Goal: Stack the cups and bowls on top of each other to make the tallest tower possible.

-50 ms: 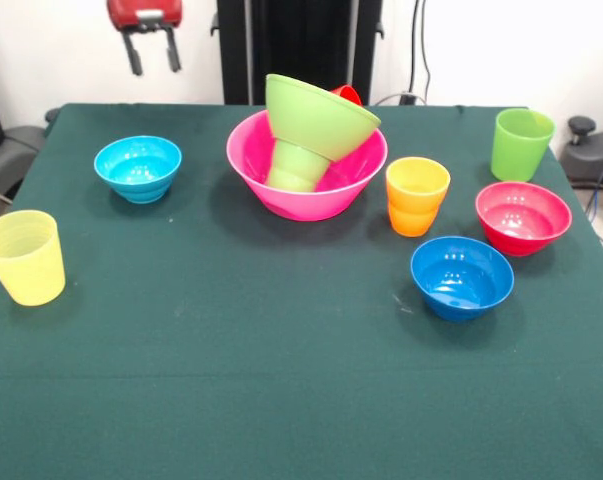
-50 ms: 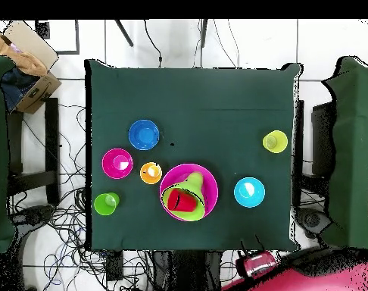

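Note:
The large pink bowl [image 1: 281, 195] [image 2: 211, 182] sits mid-table toward the back. Inside it stands a small green cup [image 1: 296, 165]. The lime green bowl [image 1: 321, 115] [image 2: 194, 184] rests on that cup, mouth up and tilted. The red cup [image 1: 347, 95] [image 2: 179, 201] lies in the lime bowl, mostly hidden behind its rim in the front view. My gripper [image 1: 153, 68] hangs open and empty above the table's far edge, well apart from this tower.
Loose on the green cloth are a light blue bowl [image 1: 138, 167] [image 2: 249, 192], yellow cup [image 1: 24, 257] [image 2: 275, 141], orange cup [image 1: 417, 195] [image 2: 151, 173], magenta bowl [image 1: 522, 217] [image 2: 117, 163], darker blue bowl [image 1: 462, 277] [image 2: 144, 134] and taller lime cup [image 1: 522, 144] [image 2: 106, 203].

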`<control>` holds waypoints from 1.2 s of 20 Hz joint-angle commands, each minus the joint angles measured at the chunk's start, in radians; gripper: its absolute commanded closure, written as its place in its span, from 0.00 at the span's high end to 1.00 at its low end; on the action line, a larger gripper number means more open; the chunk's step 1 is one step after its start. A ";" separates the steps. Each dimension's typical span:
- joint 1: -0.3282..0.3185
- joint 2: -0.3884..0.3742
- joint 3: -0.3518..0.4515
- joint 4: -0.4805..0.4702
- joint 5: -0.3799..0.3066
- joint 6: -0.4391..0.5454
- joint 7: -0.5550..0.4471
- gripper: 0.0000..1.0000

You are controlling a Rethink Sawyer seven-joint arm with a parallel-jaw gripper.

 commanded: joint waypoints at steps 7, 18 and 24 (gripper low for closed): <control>0.267 0.058 0.055 -0.158 -0.035 0.462 0.247 1.00; 0.079 -0.036 0.172 -0.115 -0.279 0.054 0.392 1.00; 0.061 -0.054 0.179 -0.102 -0.272 -0.022 0.421 1.00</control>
